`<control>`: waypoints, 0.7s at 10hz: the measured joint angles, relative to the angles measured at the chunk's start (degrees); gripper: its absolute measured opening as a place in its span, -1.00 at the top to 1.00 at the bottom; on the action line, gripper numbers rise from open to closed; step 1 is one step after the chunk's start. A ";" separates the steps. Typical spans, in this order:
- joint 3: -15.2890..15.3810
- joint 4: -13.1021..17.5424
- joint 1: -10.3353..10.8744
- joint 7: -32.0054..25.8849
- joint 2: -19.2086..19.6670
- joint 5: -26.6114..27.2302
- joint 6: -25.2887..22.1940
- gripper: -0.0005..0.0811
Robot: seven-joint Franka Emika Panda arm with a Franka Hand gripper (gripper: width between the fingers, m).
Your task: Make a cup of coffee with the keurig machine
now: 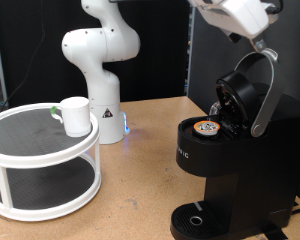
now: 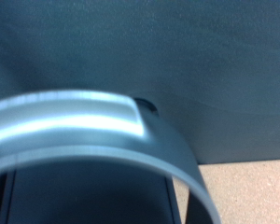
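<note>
The keurig machine [image 1: 225, 170] stands at the exterior view's right with its lid [image 1: 240, 100] hinged up. A small coffee pod [image 1: 207, 127] with a printed lid sits in the open chamber. My gripper [image 1: 261, 44] is at the top right, right at the top of the lid's silver-grey handle [image 1: 268, 90]. In the wrist view the handle [image 2: 75, 117] fills the frame as a blurred silver arc and no fingers show. The cup [image 1: 76, 115], a white mug, stands upright on the top tier of a round shelf at the left, far from the gripper.
The round two-tier white shelf [image 1: 40, 152] takes up the exterior view's left. The arm's white base [image 1: 100, 60] stands behind it on the wooden table. The machine's round drip tray [image 1: 195, 220] holds nothing. A dark panel stands behind the machine.
</note>
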 joint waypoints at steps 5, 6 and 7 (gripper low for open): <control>3.84 0.34 0.15 3.43 -0.26 0.00 3.04 0.02; 4.68 0.34 0.19 4.41 -0.24 -0.08 4.06 0.02; 5.54 0.34 0.22 5.32 -0.20 -0.33 4.78 0.48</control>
